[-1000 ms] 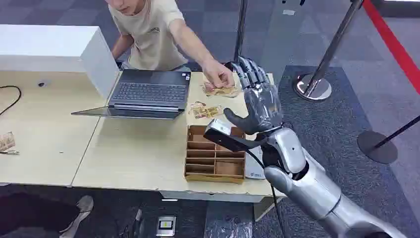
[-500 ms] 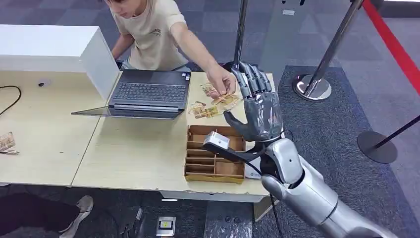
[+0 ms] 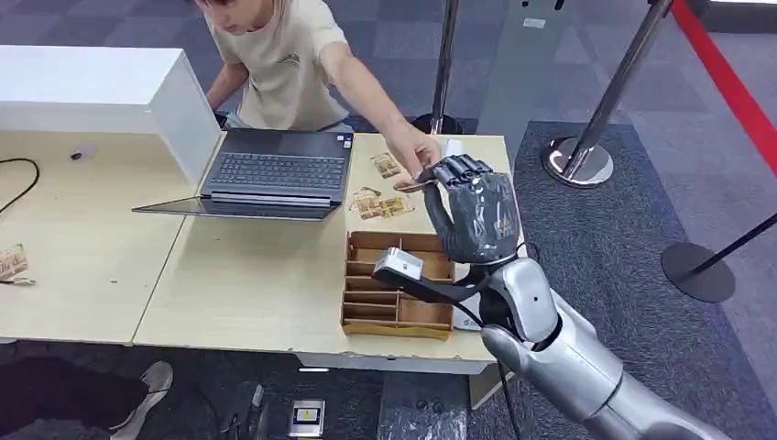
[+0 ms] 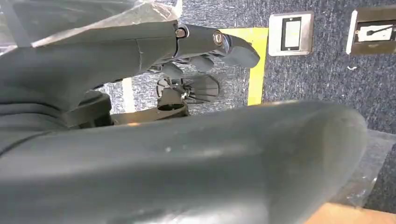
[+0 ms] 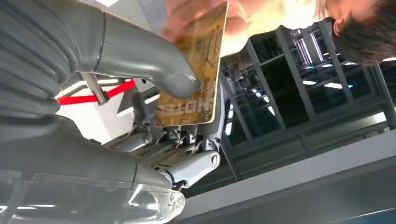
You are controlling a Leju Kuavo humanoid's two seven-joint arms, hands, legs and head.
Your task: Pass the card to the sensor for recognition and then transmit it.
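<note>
- While the person's hand (image 3: 417, 149) held the tan printed card (image 5: 196, 65), the right hand (image 3: 472, 215) pinched it.
- Risk: early release could drop the card.
- Left hand (image 4: 196, 51): open and empty.

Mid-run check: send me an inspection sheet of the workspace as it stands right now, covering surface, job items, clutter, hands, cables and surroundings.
Surface: light wooden table.
Job's things: card pinched between right hand thumb and fingers, a person's hand also on it; sensor not identified.
Clutter: open laptop, white box, wooden divided tray, three loose cards beside the laptop.
Hands: right hand raised over the table's far right corner, gripping the card; left hand close to the lens, open and empty.
Cables: black cable at the table's left edge.
Surroundings: seated person, barrier posts, dark carpet.
</note>
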